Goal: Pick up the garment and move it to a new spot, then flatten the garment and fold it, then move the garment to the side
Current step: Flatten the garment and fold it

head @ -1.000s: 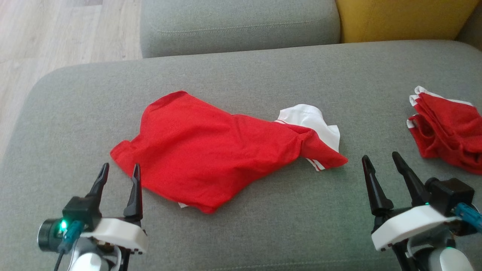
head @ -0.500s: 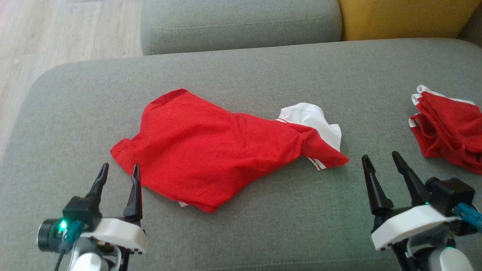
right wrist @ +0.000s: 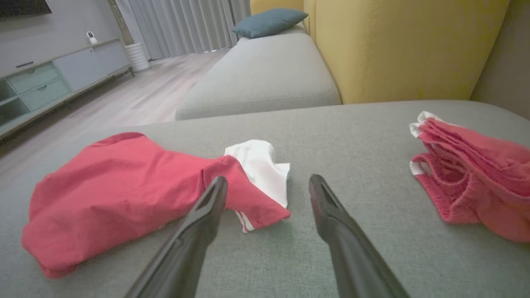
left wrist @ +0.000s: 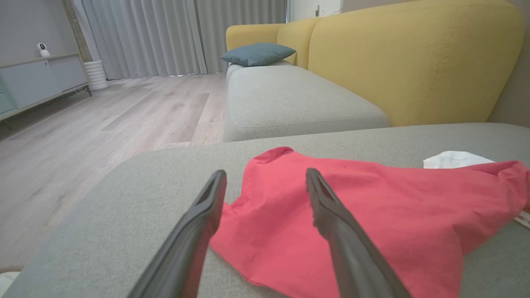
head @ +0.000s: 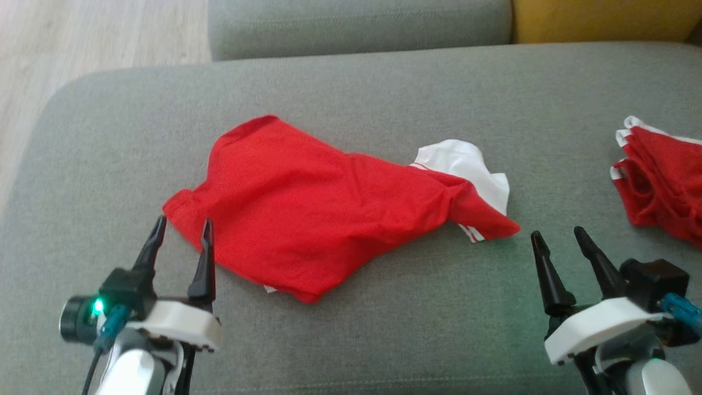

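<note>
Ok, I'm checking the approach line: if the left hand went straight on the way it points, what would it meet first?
Probably the red garment: its corner lies ahead of the open left hand, on the grey cushion. Hand height is unclear.

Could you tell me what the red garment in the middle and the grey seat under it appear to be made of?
Red garment: thin matte fabric, probably a light sports knit; it drapes in soft creases, and a fine mesh grain seems to show near its far edge. Grey seat: matte woven upholstery cloth, judging by its flecked, coarse weave.
</note>
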Available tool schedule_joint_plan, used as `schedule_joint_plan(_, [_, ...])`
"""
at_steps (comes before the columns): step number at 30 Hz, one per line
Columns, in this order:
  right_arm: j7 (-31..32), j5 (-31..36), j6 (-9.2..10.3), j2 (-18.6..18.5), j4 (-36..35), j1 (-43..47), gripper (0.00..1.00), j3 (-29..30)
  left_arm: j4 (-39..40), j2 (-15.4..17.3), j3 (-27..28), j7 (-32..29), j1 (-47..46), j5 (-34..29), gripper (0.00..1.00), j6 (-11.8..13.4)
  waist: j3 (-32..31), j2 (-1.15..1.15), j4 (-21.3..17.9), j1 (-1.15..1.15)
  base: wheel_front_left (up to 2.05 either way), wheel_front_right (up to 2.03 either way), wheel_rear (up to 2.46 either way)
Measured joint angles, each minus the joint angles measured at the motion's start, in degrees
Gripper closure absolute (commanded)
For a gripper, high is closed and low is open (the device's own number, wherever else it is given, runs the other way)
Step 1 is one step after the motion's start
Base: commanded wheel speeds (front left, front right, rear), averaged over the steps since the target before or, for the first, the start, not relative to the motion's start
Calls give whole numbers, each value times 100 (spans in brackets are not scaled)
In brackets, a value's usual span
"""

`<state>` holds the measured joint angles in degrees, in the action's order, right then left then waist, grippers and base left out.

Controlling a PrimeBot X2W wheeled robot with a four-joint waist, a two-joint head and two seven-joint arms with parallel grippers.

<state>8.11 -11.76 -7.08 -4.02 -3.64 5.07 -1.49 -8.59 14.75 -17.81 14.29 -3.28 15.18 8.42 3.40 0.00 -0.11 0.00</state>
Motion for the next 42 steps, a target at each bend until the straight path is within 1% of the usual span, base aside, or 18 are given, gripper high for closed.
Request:
schedule_joint_plan(4, [9, -58, 0, -166, 419, -276, 0, 34, 102, -10, -32, 0, -200, -57, 0, 13, 201, 0, 82, 0, 0, 0, 0])
schedule_joint_plan(10, [-7, -223, 0, -535, 1321, -1224, 0, 12, 244, -68, -165, 1, -595, -168, 0, 9, 625, 0, 257, 0, 0, 0, 0])
schedule_joint_plan(16, [-5, -416, 0, -837, 2368, -2108, 0, -272, 296, -214, -214, 1, -931, -268, 0, 5, 1065, 0, 474, 0, 0, 0, 0])
schedule_joint_plan(19, [146, -641, 0, -938, 2749, -2401, 0, -586, 296, -265, -233, 1, -1022, -311, 0, -13, 1240, 0, 572, 0, 0, 0, 0])
schedule_joint_plan(20, [214, -724, 0, -966, 2846, -2474, 62, -684, 296, -278, -233, 1, -1036, -322, 0, -21, 1285, 0, 600, 0, 0, 0, 0])
schedule_joint_plan(21, [214, -724, 0, -966, 2846, -2474, 100, -684, 296, -278, -233, 1, -1036, -322, 0, -21, 1285, 0, 600, 0, 0, 0, 0])
schedule_joint_plan(24, [137, -882, 0, -1078, 2876, -2629, 100, -790, 296, -320, -230, 1, -1045, -350, 0, -38, 1373, 0, 650, 0, 0, 0, 0])
schedule_joint_plan(27, [-114, -900, 0, -1326, 2795, -2862, 100, -779, 292, -368, -220, 1, -1061, -360, 0, -42, 1393, 0, 644, 0, 0, 0, 0])
schedule_joint_plan(30, [-208, -889, 0, -1548, 2684, -3158, 100, -730, 290, -409, -204, 1, -1134, -404, 0, -44, 1390, 0, 617, 0, 0, 0, 0])
schedule_joint_plan(32, [-265, -879, 0, -1701, 2649, -3345, 100, -700, 290, -424, -192, 2, -1160, -412, 0, -88, 1394, 0, 606, 0, 0, 0, 0])
schedule_joint_plan(33, [-267, -862, -1, -1860, 2643, -3533, 100, -710, 290, -442, -189, 2, -1160, -455, 0, -94, 1415, 0, 604, 0, 0, 0, 0])
schedule_joint_plan(35, [-318, -843, -1, -2004, 2670, -3735, 100, -751, 290, -467, -186, 2, -1170, -470, 0, -121, 1455, 0, 610, 0, 0, 0, 0])
schedule_joint_plan(39, [-488, -843, -1, -2227, 2924, -4163, 100, -850, 291, -589, -190, 10, -1316, -503, 0, -183, 1578, 0, 664, 0, 0, 0, 0])
schedule_joint_plan(42, [-580, -903, -1, -2319, 3372, -4401, 100, -1038, 289, -672, -199, 36, -1433, -547, 0, -238, 1679, 0, 739, 0, 0, 0, 0])
